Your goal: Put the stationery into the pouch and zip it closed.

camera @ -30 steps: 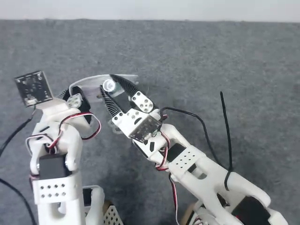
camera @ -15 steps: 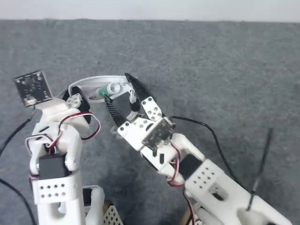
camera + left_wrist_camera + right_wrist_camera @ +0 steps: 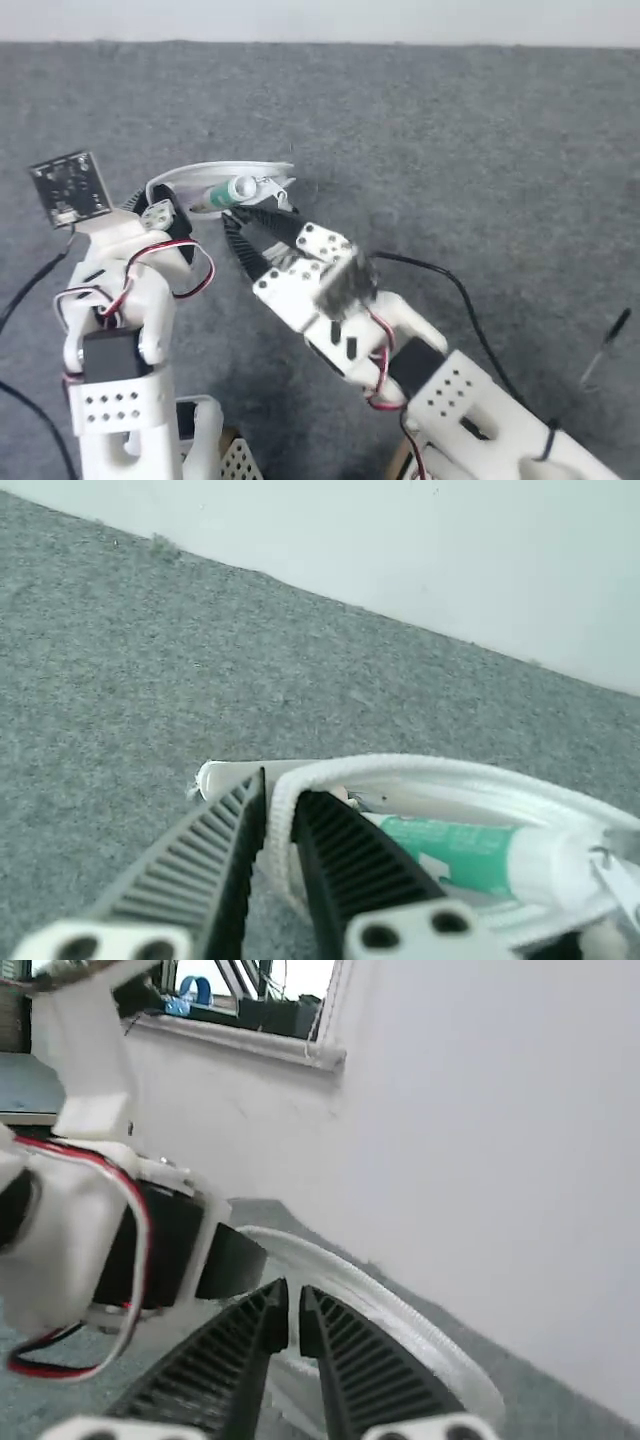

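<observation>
We have the pouch (image 3: 430,773) pinched by its white zip rim in the left gripper (image 3: 280,798), jaws clamped on that rim, the rest of the pouch running out past the fingertips. A green-labelled tube (image 3: 450,845) lies inside it, just beyond the left fingers and close under the rim. The right gripper (image 3: 292,1292) has its jaws together with only a sliver between them and nothing seen in that gap. Its tips point at the pouch rim, which curves just ahead of them and apart from them. We judge the pouch soft, light and floppy, so it will sag and slide unless one side is held. The rim is the stiffest part and the best hold. A small zip pull seems to sit at the rim end far from the left gripper, but it is too small to be sure. It would need a fine pinch. Around: the grey carpet (image 3: 450,130) under everything and a black cable (image 3: 462,300) trailing behind the right gripper. The left arm's body sits close beside the right tips and crowds the approach.
</observation>
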Motion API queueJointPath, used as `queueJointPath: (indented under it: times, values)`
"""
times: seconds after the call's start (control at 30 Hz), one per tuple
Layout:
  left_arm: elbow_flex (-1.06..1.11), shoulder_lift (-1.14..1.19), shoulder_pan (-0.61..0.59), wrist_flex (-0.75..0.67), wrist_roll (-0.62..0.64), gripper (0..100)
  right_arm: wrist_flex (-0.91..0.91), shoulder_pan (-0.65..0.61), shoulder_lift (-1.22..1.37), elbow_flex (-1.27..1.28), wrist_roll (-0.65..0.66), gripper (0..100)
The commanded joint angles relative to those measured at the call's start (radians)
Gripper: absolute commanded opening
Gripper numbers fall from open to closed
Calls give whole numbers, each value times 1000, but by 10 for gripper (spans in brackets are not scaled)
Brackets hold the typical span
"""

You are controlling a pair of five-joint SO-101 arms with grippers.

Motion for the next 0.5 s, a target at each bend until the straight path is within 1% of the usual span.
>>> queueJointPath:
  times: [0.0,0.07,0.17,0.47]
  values:
    - [-16,-8,-3,-35,17,10,140,41,51,-166,-127,6]
    - [-16,-8,-3,-37,17,10,214,62,73,-226,-183,6]
    - [-16,-8,-3,-37,17,10,260,90,105,-278,-224,6]
    - [-16,-8,-3,-37,17,10,269,101,263,-367,-224,6]
